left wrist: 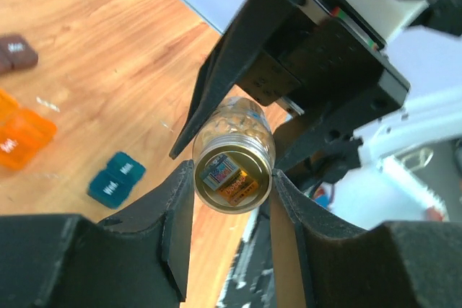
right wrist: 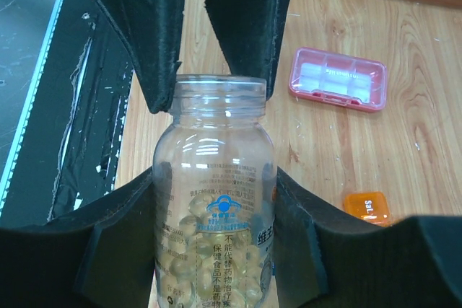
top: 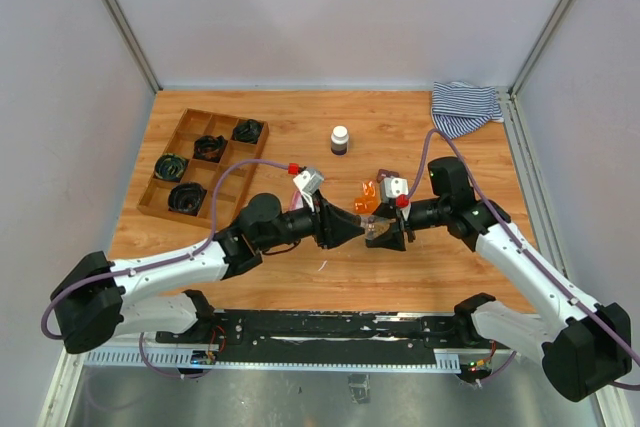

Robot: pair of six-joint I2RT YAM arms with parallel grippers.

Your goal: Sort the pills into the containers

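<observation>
A clear, capless pill bottle [right wrist: 216,178] with pale yellow softgel pills [right wrist: 206,268] is held off the table between both grippers. My right gripper [right wrist: 216,236] is shut on its body. My left gripper [left wrist: 232,185] meets it from the left in the top view [top: 362,227], and its fingertips [right wrist: 155,70] press both sides of the threaded neck. The open mouth [left wrist: 232,174] faces the left wrist camera. The pink case [right wrist: 337,79], teal case [left wrist: 115,178] and brown case [left wrist: 16,52] lie shut on the wooden table, and the orange case has a lid open.
A wooden compartment tray [top: 165,192] with black coils sits at the far left. A small dark bottle with a white cap [top: 340,139] stands behind the grippers. A striped cloth [top: 465,107] lies in the far right corner. A black rail runs along the near edge.
</observation>
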